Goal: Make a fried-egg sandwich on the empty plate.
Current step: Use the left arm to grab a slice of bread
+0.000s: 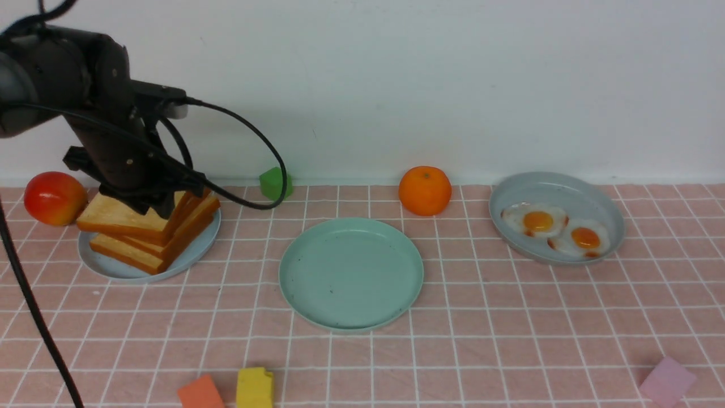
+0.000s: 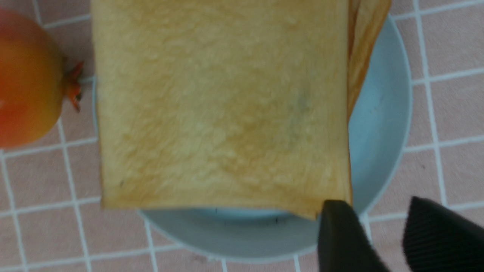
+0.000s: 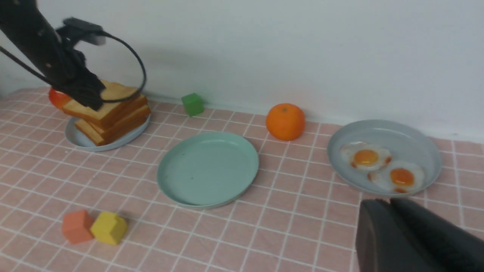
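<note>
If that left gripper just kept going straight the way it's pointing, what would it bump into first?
Most likely the top toast slice: the left gripper points down at its corner, one finger at the edge. The other finger hangs over the pale blue plate. Depth is hard to judge.

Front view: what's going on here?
Left gripper is open at a corner of the top toast slice stacked on the pale blue plate, not gripping it. The mint-green plate is bare; both fried eggs lie in the grey-blue dish. Right gripper is shut, outside the front view.
</note>
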